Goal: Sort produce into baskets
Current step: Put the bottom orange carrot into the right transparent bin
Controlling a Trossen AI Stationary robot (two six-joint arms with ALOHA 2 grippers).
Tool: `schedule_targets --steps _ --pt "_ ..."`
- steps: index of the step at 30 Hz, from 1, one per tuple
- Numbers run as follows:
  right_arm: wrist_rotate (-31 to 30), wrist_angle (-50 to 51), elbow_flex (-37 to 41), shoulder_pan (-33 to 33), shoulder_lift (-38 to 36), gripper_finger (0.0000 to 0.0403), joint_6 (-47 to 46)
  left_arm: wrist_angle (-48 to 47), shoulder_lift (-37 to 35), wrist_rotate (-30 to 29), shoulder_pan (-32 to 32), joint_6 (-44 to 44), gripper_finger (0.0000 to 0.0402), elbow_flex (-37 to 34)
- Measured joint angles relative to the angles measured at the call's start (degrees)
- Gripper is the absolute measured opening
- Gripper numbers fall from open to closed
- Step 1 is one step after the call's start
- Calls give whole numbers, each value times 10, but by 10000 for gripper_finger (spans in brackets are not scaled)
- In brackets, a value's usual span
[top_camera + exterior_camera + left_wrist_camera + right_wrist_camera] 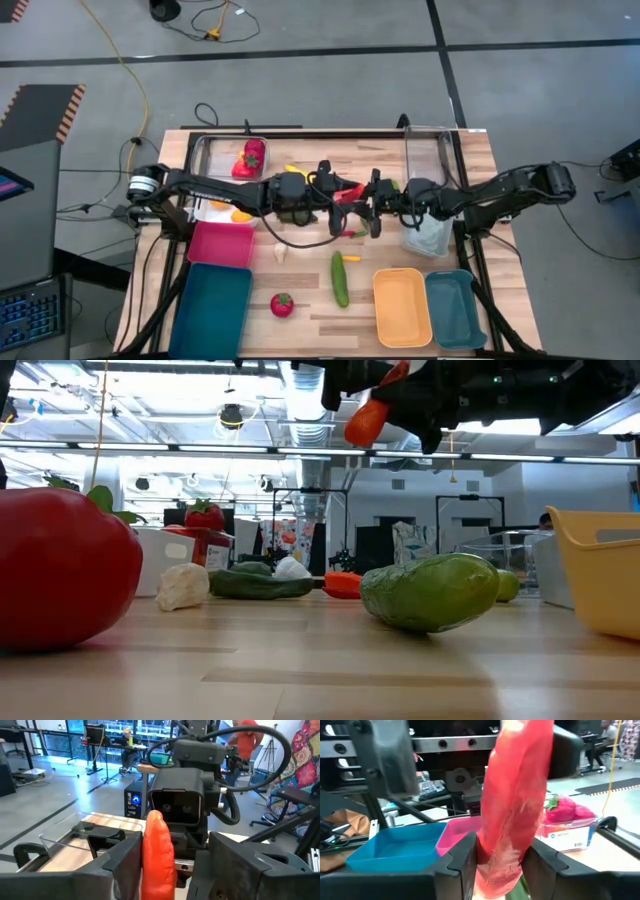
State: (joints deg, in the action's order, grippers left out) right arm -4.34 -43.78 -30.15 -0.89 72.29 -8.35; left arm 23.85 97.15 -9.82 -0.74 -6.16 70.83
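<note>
A long red-orange chilli (348, 192) hangs in the air over the middle of the table, between my two grippers, which face each other. My right gripper (500, 870) is shut on it, coming from the table's right. My left gripper (167, 870) comes from the left and is open: its fingers stand on either side of the chilli's other end (159, 855), with a gap showing on one side. In the low view the chilli (367, 420) shows high above the table top. My right gripper pinches the chilli's lower part (505, 855) between its two fingers (462, 865), which point level from the table's right. The chilli rises slanting out of the hold and is lifted well clear of the table.
On the table lie a green cucumber (340, 278), a red tomato (282, 305) and white garlic (281, 253). Pink (222, 243) and dark teal (212, 310) baskets stand near left, orange-yellow (402, 305) and teal (455, 308) near right, and clear baskets far left (205, 150) and far right (428, 150).
</note>
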Motion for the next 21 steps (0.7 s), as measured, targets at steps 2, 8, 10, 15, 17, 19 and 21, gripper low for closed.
schedule_targets --steps 2,8,10,15,17,19,21 --pt "0 2 0 -14 -2 160 0 -3 -7 1 10 4 225 0" --pt "-28 95 0 -70 -54 152 24 -8 -27 3 42 25 231 1" --pt "-60 154 0 -89 -85 153 24 -23 -36 3 50 29 231 1" --pt "-190 328 0 -131 -175 158 24 -54 -48 2 63 36 231 1" --pt "-252 400 0 -147 -209 158 23 -73 -48 2 64 36 231 1" --pt "-308 457 0 -160 -236 157 23 -90 -48 4 64 36 231 1" --pt "-353 509 0 -175 -260 157 23 -105 -48 5 65 36 231 1"
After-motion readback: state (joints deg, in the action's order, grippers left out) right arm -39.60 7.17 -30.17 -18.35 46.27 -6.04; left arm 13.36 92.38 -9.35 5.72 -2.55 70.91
